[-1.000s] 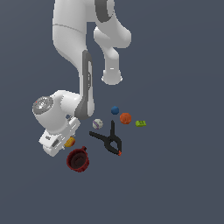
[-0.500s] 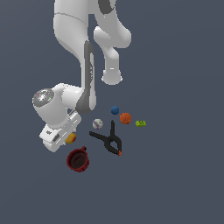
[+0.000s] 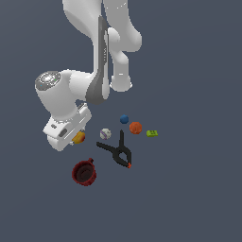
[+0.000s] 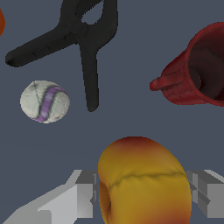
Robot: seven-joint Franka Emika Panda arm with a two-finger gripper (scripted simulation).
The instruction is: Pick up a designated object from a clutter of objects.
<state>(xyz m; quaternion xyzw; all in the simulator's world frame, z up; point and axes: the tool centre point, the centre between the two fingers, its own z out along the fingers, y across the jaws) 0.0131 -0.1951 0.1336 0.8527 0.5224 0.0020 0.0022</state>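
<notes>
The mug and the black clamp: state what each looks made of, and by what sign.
The dark red mug looks like matte ceramic or plastic: dull, mottled surface, no sharp glints. The black clamp looks like matte plastic or coated metal: uniform flat black, no shine. These being renders, neither material is certain.

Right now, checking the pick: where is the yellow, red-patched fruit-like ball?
The yellow, red-patched fruit-like ball sits between the gripper fingers in the wrist view; in the exterior view it lies left of the whitish-purple ball, above the dark red mug.
</notes>
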